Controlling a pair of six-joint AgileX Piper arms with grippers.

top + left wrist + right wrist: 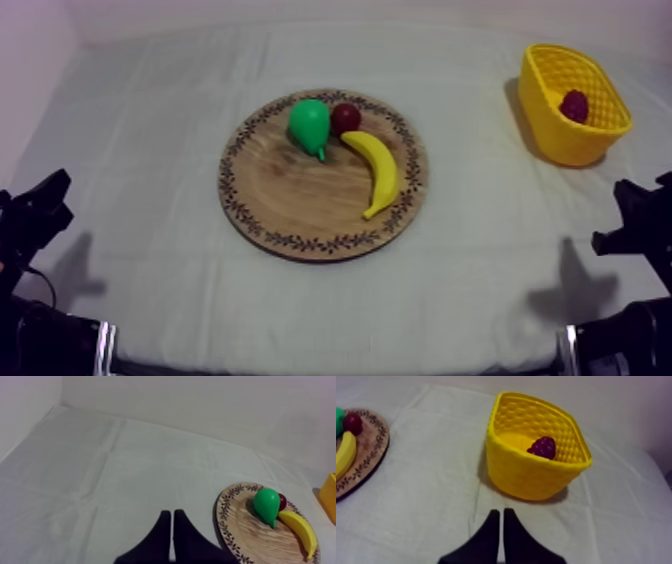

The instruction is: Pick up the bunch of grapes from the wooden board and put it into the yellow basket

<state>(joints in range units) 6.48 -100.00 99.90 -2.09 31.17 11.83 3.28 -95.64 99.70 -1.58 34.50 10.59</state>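
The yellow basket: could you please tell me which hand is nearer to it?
Right. The right hand points at the yellow basket from close by. The left hand is far off at the opposite side, with the wooden board between.

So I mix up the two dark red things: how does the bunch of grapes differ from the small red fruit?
The bunch of grapes lies in the yellow basket; the small red fruit sits on the wooden board. The grapes are a bumpy cluster; the red fruit is smooth and round. The grapes lie alone; the red fruit sits beside the pear. Both are dark red.
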